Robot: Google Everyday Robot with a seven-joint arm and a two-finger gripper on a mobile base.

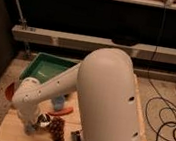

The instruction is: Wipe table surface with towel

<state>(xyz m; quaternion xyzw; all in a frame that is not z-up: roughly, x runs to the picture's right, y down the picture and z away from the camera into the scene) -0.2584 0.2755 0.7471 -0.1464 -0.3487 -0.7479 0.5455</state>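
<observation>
The gripper (39, 122) sits low over the front-left corner of the table (10, 132), mostly hidden behind the white arm (104, 103); whether it clasps anything cannot be told. A blurred pale-blue scrap under it, seemingly the towel (31, 127), lies near the front edge. Dark grapes (57, 132) lie just beside it. A green tray (45, 68) sits at the far-left corner. The arm hides the table's right half.

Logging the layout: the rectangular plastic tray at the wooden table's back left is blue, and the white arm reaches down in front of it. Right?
Not quite: the camera view shows the rectangular plastic tray is green, not blue. It does sit at the back left of the wooden table, and the white arm reaches down in front of it, its hand low at the front left.
</observation>
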